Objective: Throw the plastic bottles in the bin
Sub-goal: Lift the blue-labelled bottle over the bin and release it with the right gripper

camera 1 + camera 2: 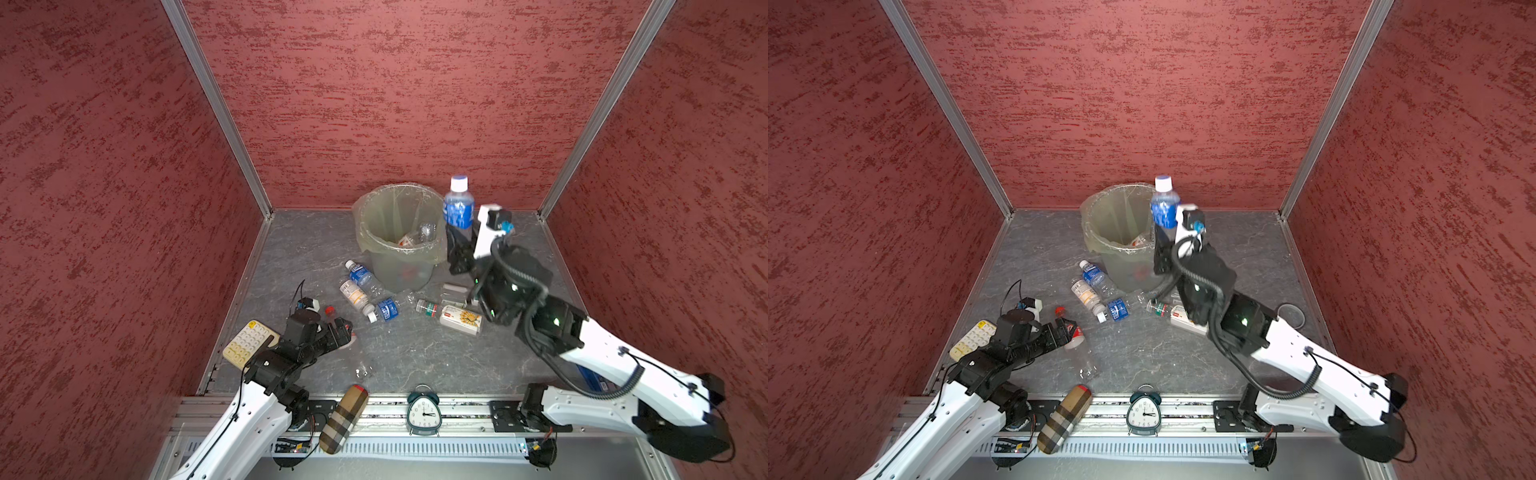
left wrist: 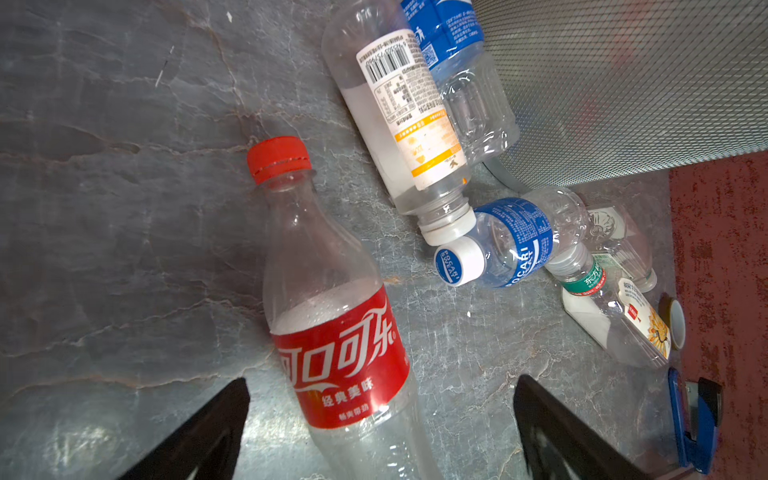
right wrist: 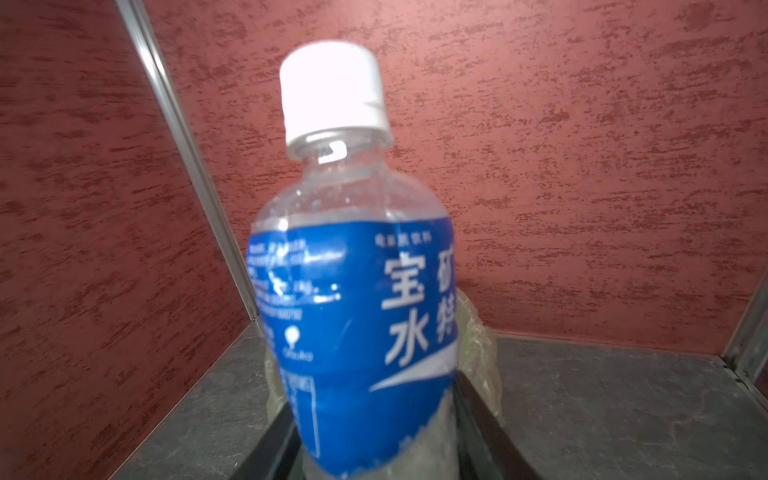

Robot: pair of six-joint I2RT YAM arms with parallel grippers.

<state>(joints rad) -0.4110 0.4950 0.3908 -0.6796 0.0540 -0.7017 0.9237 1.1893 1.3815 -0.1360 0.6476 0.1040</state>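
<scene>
Holding a blue-label bottle (image 1: 458, 208) upright, white cap up, the right end effector (image 1: 457, 239) clamps its lower body just right of the bin (image 1: 399, 274) at frame centre. Inside it lie clear bottles (image 1: 417, 237); several loose bottles (image 1: 361, 291) litter the worktop (image 1: 415, 357) below it. Lower left, the left end effector (image 2: 380, 395) gapes over a red-label bottle (image 2: 332, 332).

Bin (image 1: 365, 245) mouth is clear from above, with only a couple of bottles (image 1: 417, 236) low inside. The held blue bottle (image 1: 458, 208) and right gripper (image 1: 459, 232) crowd its right rim. The near foot of the bin is blocked by a cluster of lying bottles (image 1: 388, 308), mostly touching. Table (image 1: 415, 357) is mostly bare between the cluster and the front rail (image 1: 465, 401). Clock (image 1: 423, 411) and plaid case (image 1: 343, 417) sit on the rail. Calculator (image 1: 249, 343) takes the left edge. Red-label bottle (image 2: 340, 332) lies between the spread fingers of the left gripper (image 2: 382, 380), gaps on both flanks.
</scene>
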